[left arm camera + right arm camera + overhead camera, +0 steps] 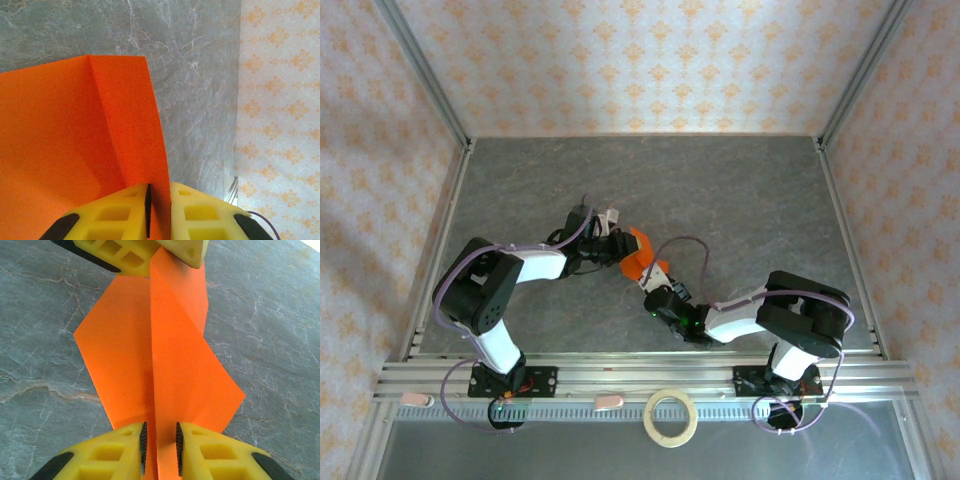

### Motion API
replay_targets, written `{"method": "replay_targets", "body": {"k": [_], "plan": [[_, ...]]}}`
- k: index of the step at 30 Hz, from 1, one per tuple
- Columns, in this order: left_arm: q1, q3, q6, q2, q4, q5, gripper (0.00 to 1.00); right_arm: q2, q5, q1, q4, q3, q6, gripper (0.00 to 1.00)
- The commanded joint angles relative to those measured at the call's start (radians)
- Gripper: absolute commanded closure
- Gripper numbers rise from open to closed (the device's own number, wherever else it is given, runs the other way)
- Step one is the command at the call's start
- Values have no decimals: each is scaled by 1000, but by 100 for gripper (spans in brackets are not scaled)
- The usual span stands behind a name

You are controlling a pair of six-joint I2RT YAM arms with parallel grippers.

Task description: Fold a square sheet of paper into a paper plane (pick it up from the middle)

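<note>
The table point(720, 190) was a grey, marble-like surface, closed on three sides by walls point(640, 60) with a pale orange pattern. Near the middle of the table the paper plane point(638, 255), a bright orange sheet with a long centre crease and flaps spreading to both sides, was between the two arms. The left gripper point(159, 200) had its yellow fingers pressed together on one end of the crease. The right gripper point(160, 440) stood part open around the other end, so the two tools faced each other with the paper between them. Whether the paper touched the table could not be told. A pale tape ring point(671, 417) lay at the near edge, between the arm bases, well apart from the paper.
</note>
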State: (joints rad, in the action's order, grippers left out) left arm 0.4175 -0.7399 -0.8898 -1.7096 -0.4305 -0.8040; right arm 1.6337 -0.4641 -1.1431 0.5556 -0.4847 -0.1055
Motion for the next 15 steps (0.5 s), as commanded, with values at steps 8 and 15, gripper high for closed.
{"method": "replay_targets", "body": {"k": [8,15], "plan": [[1,2,-1,10,-20,-17,84,9,-43,-6,42,7,23,90],[1,4,-3,14,-19,-12,84,-10,-16,6,67,29,32,85]]}}
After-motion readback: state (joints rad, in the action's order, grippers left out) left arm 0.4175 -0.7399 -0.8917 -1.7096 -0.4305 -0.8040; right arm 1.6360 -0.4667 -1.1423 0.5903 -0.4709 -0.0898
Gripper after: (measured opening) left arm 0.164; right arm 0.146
